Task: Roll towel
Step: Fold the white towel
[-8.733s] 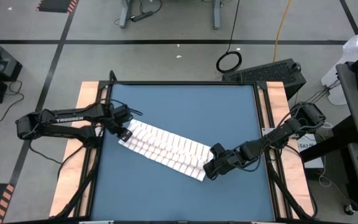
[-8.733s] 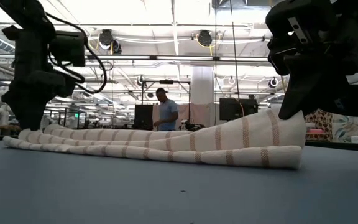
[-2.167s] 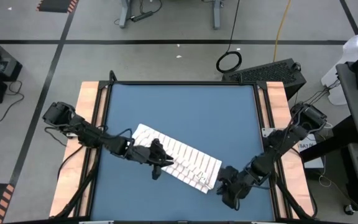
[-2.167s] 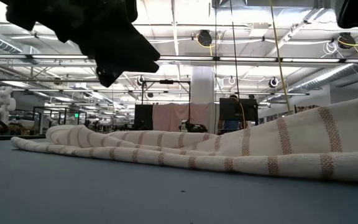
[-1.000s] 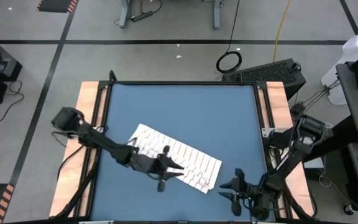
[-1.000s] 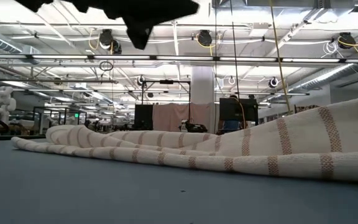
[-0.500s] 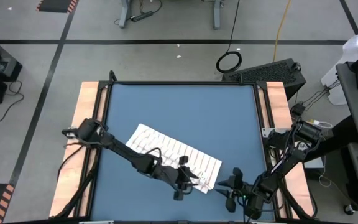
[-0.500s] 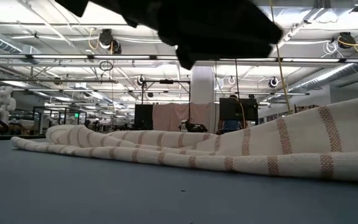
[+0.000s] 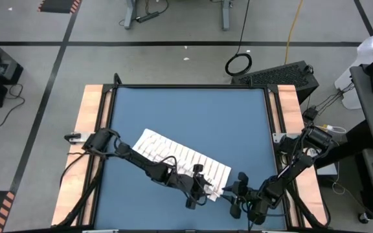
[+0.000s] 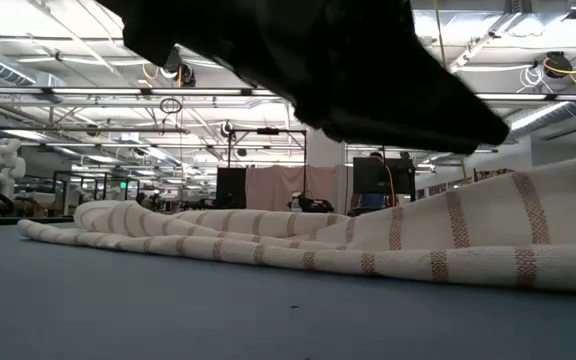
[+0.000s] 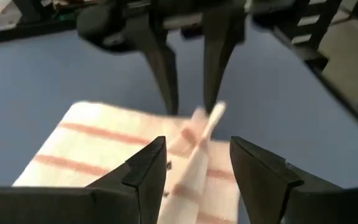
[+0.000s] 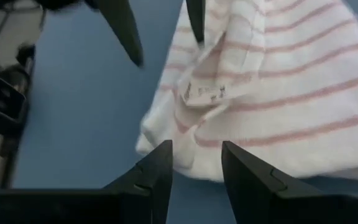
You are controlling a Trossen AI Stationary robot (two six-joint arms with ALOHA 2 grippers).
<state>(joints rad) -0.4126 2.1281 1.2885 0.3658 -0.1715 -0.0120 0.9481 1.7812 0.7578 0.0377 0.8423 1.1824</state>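
- Now the towel (image 9: 183, 161), white with thin stripes, lies folded into a long band slanting across the bench (image 9: 186, 110), from left of centre down toward the front right corner.
- The left claw (image 9: 198, 186) has travelled along the band in the last two seconds, from its middle to its front right end, and now hangs over that end.
- Its fingers (image 11: 146, 167) are parted and have spread wider during the last second; in the left wrist view a raised fold of towel stands between them, not yet pinched.
- The right claw (image 9: 236, 193), which was holding that end several seconds ago, has let go and pulled back toward the front right corner; it now sits just beside the towel's end.
- Its fingers (image 12: 156, 169) stand apart with the towel's raised corner between their tips; a small label (image 12: 202, 92) lies just ahead of them.
- The towel has not shifted over the last two seconds and no roll has begun.
- Judging from this, both claws are lining up at the same end, probably to start rolling from there.
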